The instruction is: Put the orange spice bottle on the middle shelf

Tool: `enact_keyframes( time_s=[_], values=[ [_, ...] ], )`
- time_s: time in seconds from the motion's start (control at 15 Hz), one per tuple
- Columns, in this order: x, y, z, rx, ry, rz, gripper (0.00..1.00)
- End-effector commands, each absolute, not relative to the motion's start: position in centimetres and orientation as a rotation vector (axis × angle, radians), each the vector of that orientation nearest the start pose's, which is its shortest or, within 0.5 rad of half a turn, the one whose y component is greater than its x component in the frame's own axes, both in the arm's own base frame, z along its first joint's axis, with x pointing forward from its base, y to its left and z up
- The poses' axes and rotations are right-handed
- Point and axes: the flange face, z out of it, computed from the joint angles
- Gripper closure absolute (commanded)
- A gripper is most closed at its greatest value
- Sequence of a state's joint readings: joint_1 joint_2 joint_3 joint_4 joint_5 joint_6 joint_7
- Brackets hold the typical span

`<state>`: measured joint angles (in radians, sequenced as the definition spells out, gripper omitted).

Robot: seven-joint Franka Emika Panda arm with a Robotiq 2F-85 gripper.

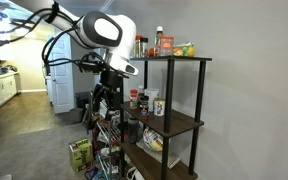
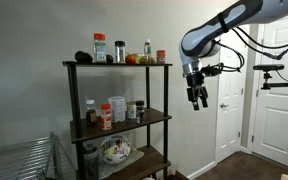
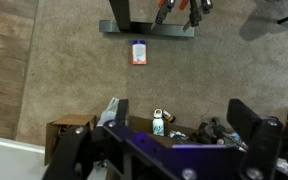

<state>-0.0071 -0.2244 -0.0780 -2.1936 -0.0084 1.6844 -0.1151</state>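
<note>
The orange spice bottle [image 2: 160, 56] stands at the end of the rack's top board nearest the arm; in an exterior view it shows as a small orange jar [image 1: 167, 45]. The middle shelf [image 2: 154, 117] is the dark board one tier down and carries several bottles and a white tub; it also shows in an exterior view [image 1: 176, 127]. My gripper [image 2: 197, 97] hangs open and empty in the air beside the rack, pointing down, about level between the top and middle boards, apart from the bottle. It also shows in an exterior view [image 1: 108, 97] and the wrist view [image 3: 181, 125].
The top board also holds a reddish-brown jar [image 2: 100, 47], a white jar [image 2: 119, 50] and a green bottle [image 2: 147, 48]. A bowl [image 2: 114, 150] sits on the lowest board. The wrist view looks down on carpet, a small packet [image 3: 139, 52] and a white bottle [image 3: 158, 122]. A wire rack [image 2: 24, 160] stands low nearby.
</note>
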Motion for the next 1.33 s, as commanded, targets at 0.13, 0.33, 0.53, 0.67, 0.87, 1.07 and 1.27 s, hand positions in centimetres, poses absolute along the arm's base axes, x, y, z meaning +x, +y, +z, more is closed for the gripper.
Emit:
enact_keyframes(
  time_s=[0.13, 0.33, 0.53, 0.67, 0.87, 1.07, 1.27],
  values=[
    [44.9, -4.0, 45.9, -3.073, -0.056, 0.439, 0.0],
    [44.9, -4.0, 45.9, -3.073, -0.056, 0.439, 0.0],
    [44.9, -4.0, 45.9, -3.073, -0.056, 0.439, 0.0],
    [45.4, -3.8, 45.8, -3.08, -0.065, 0.433, 0.0],
    [48.6, -2.0, 44.9, -3.077, -0.098, 0.345, 0.0],
    [52.7, 1.5, 43.6, -3.065, -0.169, 0.204, 0.0],
    [55.5, 3.1, 42.6, -3.076, -0.212, 0.123, 0.0]
  ],
)
